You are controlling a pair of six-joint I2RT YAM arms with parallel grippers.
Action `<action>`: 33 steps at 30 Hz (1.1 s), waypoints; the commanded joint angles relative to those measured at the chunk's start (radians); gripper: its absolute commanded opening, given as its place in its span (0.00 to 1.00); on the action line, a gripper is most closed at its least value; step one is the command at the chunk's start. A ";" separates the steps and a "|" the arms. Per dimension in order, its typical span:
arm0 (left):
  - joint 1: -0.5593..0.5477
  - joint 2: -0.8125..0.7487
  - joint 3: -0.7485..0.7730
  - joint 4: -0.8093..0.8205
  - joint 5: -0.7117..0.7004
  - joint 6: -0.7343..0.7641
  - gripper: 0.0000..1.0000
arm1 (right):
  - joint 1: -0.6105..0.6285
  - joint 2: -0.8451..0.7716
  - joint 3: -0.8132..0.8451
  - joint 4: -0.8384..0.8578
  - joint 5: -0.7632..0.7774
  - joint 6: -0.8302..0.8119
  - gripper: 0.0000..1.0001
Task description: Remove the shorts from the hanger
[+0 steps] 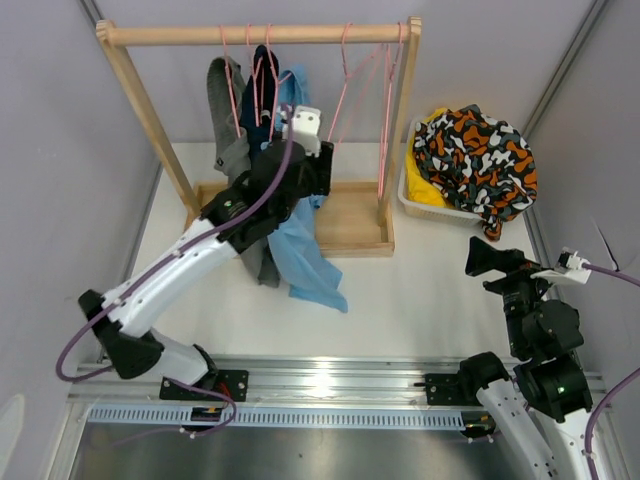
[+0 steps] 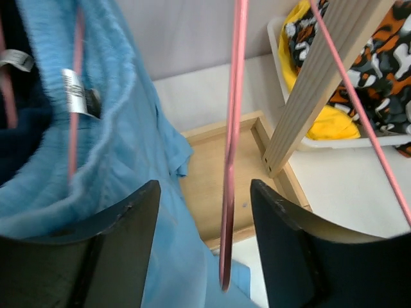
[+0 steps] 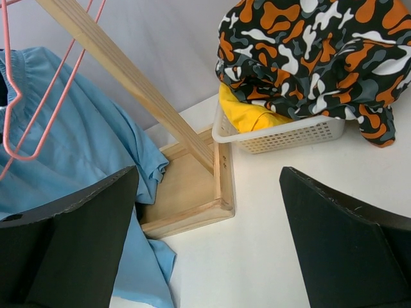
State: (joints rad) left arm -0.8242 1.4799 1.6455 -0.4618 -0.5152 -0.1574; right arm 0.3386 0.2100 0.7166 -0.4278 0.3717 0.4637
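The light blue shorts (image 1: pixel 300 245) hang from a pink hanger (image 2: pixel 74 96) on the wooden rack (image 1: pixel 260 34), their lower end reaching down to the table. They also show in the left wrist view (image 2: pixel 122 128) and the right wrist view (image 3: pixel 70 135). My left gripper (image 1: pixel 303 140) is raised at the shorts' right side. It is open (image 2: pixel 204 192), with the shorts against its left finger and the thin bar of an empty pink hanger (image 2: pixel 229 160) between the fingers, untouched. My right gripper (image 1: pixel 485 258) is open and empty (image 3: pixel 209 186) over the table at the right.
A grey garment (image 1: pixel 225 110) and a dark navy one (image 1: pixel 262 90) hang left of the shorts. Empty pink hangers (image 1: pixel 385 110) hang at the rack's right. A white basket (image 1: pixel 430 208) at the back right holds an orange camouflage garment (image 1: pixel 475 145) and a yellow one. The rack's wooden base tray (image 1: pixel 350 225) is below.
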 commanded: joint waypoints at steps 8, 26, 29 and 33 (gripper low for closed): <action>-0.006 -0.294 -0.027 0.031 0.026 0.021 0.79 | 0.004 0.028 -0.005 0.037 -0.024 0.026 0.99; 0.072 -0.084 0.223 0.031 -0.023 0.127 0.86 | 0.004 0.003 0.032 -0.025 -0.014 0.018 0.99; 0.091 -0.064 0.246 0.028 -0.029 0.133 0.86 | 0.004 0.000 0.034 -0.025 -0.014 0.018 1.00; 0.103 -0.058 0.246 0.026 -0.037 0.137 0.86 | 0.004 0.000 0.030 -0.023 -0.017 0.016 0.99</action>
State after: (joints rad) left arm -0.7326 1.4250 1.8446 -0.4454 -0.5331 -0.0437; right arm 0.3386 0.2207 0.7116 -0.4572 0.3538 0.4816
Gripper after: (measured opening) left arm 0.856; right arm 0.993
